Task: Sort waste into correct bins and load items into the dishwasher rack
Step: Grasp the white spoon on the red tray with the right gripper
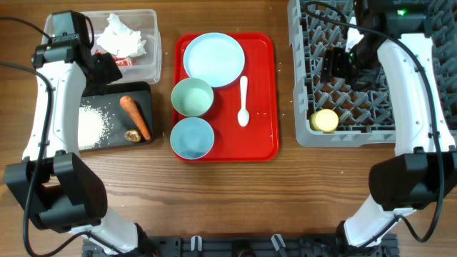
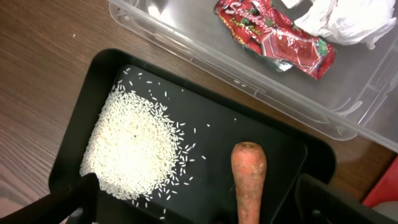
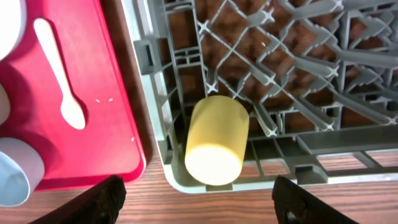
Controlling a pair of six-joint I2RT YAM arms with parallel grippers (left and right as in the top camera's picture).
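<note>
Four dishes wait on the red tray [image 1: 260,71]: plate [image 1: 213,58], green bowl [image 1: 192,96], blue bowl [image 1: 192,137], spoon [image 1: 243,100]. The yellow cup [image 3: 216,140] stands upside down in the dishwasher rack's [image 3: 149,68] corner, braced by its wall. Right gripper [image 3: 199,193] above it and left gripper [image 2: 196,186] over the black tray [image 2: 261,124] both gape empty.

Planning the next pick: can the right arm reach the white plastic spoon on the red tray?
Probably yes. The white plastic spoon lies alone on bare red tray, nothing over it, and the open right hand hovers nearby above the grey plastic rack.
</note>
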